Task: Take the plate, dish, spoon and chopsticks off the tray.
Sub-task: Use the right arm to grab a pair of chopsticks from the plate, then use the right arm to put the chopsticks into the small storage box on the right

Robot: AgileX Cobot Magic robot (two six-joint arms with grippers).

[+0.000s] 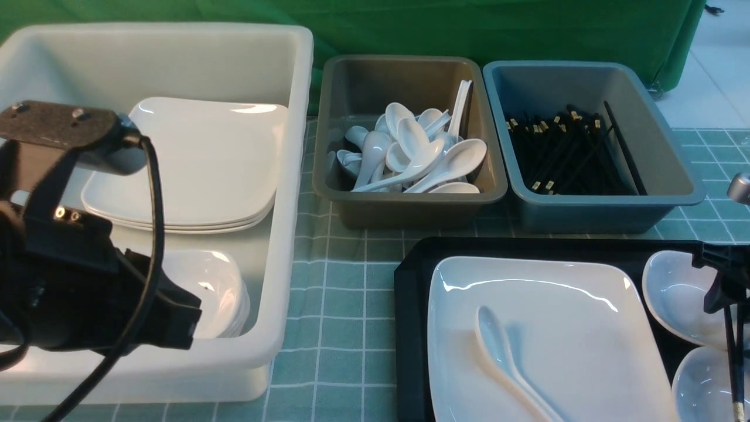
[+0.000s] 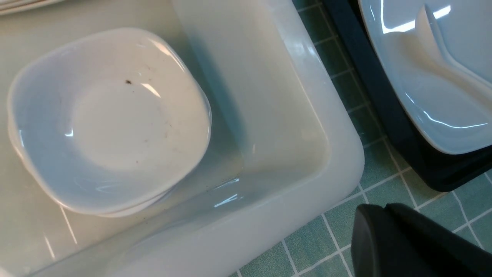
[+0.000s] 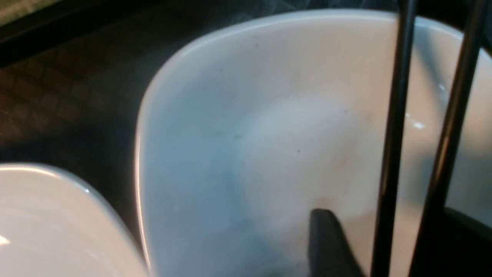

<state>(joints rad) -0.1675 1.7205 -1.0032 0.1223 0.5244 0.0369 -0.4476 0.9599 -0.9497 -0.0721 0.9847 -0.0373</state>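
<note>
Front view shows your right hand (image 1: 726,287) at the far right side of the tray (image 1: 413,293), right at one end of the chopsticks (image 1: 733,351). The two black sticks run from the hand toward the camera, over the near dish (image 1: 700,387). The other dish (image 1: 674,293) sits just behind it. I cannot tell if the sticks rest on the near dish or hang above it.

Right wrist view shows both sticks side by side, with one dark finger (image 3: 330,246) close next to them. I cannot tell if the hand has squeezed them or only sits around them. So check that first. Both sticks must be inside the grip, not just one.

Squeeze firmly, because thin smooth sticks will likely slip. Lift straight up until the long ends are above the dish rims. The hand is near one end, so I think the other end will droop and swing. Move slowly.

Then carry them to the blue-grey bin (image 1: 603,205), where more black sticks lie, and let go low inside it.

The plate (image 1: 562,305) is on the tray with the spoon (image 1: 504,357) lying in it. Your left hand (image 1: 176,319) hangs by the white bin (image 1: 287,234). It is closed.
</note>
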